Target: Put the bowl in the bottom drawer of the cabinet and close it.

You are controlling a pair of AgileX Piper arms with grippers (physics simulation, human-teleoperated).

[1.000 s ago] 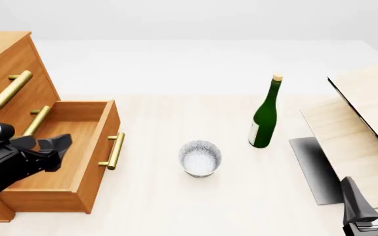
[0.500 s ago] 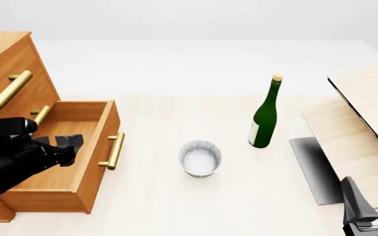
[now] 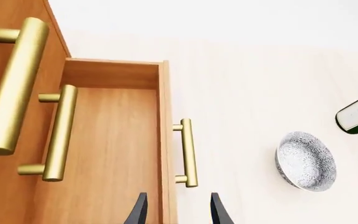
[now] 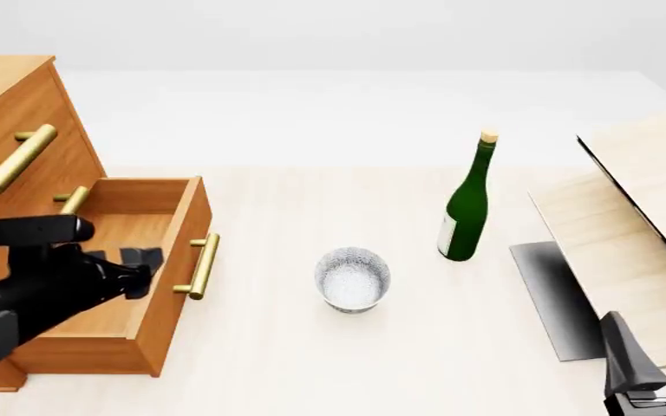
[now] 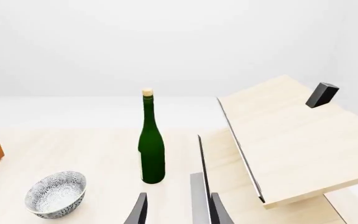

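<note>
Bowl (image 4: 353, 279) upright, mouth up; left pincer (image 4: 142, 260) empty, slightly parted, seemingly over open bottom drawer (image 4: 136, 260)

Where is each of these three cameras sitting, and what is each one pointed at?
Front view: fixed above and behind the arms, facing the table; shows left gripper over the open bottom drawer, and right gripper.
Left wrist view: behind the left gripper, looking into the bottom drawer of the cabinet.
Right wrist view: behind the right gripper, facing the bottle.
All three show the bowl.
</note>
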